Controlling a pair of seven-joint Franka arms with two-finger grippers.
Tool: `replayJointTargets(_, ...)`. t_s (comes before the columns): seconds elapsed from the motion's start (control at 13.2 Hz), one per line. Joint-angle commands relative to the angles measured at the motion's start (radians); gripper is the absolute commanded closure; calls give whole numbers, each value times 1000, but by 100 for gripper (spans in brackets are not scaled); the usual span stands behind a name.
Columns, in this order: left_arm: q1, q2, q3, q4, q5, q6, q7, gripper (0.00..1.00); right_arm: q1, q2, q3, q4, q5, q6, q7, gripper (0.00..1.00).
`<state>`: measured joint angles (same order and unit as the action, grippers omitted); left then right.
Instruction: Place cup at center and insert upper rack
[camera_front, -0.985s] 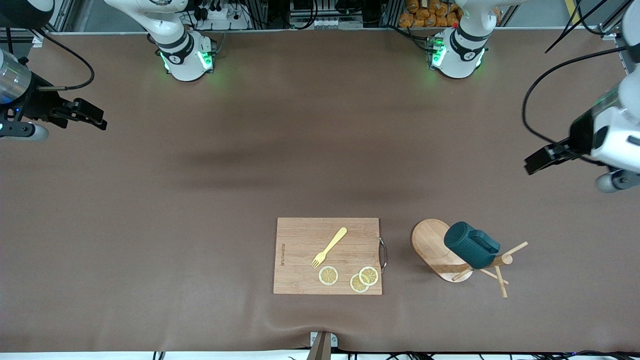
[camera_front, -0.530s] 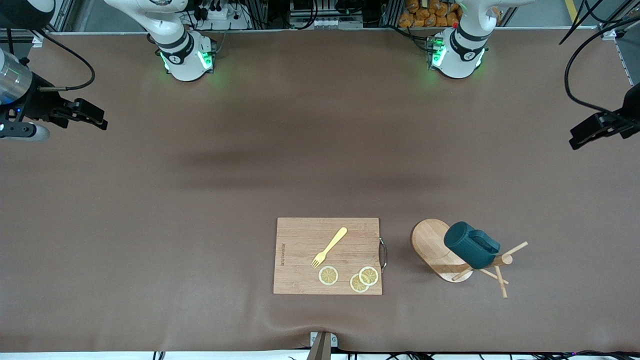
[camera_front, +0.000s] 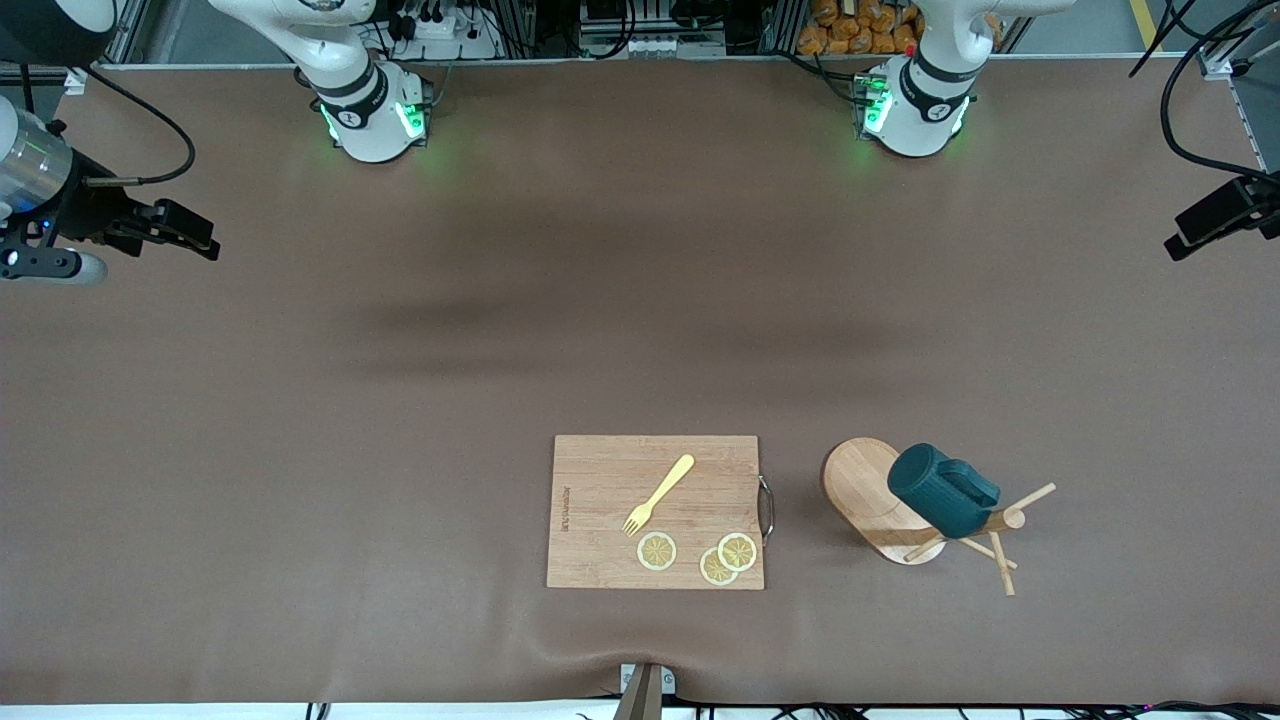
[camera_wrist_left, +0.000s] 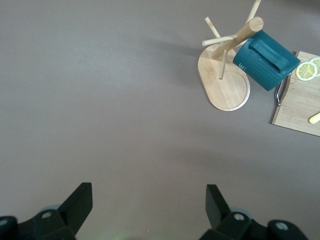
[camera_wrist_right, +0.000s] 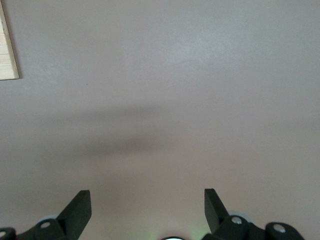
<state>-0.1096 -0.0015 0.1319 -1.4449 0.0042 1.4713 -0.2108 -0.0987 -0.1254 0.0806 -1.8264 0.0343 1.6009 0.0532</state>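
Observation:
The dark teal cup (camera_front: 940, 490) hangs on a peg of the light wooden mug tree (camera_front: 865, 490), which stands near the front camera toward the left arm's end of the table. Both also show in the left wrist view: the cup (camera_wrist_left: 265, 60) and the tree's oval base (camera_wrist_left: 225, 85). My left gripper (camera_front: 1190, 235) is open and empty, up in the air over the table's edge at the left arm's end; in its wrist view (camera_wrist_left: 148, 192) only bare table lies between the jaws. My right gripper (camera_front: 190, 235) is open and empty over the right arm's end (camera_wrist_right: 147, 197).
A rectangular wooden cutting board (camera_front: 600, 480) lies beside the mug tree, toward the right arm's end. It carries a yellow fork (camera_front: 660, 493) and three lemon slices (camera_front: 657, 551), with a metal handle (camera_front: 767, 508) facing the tree. The board's corner shows in the right wrist view (camera_wrist_right: 7, 45).
My left gripper has drawn away from the mug tree, out toward the table's edge at the left arm's end and toward the bases. The right gripper has barely moved.

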Motion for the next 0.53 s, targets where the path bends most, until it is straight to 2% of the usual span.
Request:
replayJointTargets(0.0, -36, -57, 40, -66, -12, 27, 56, 0, -23, -31, 16, -14, -7, 5, -19, 0)
replayJointTargets(0.45, -58, -86, 49, -103, -9, 11, 88, 0, -23, -74, 15, 4, -5, -18, -95, 0)
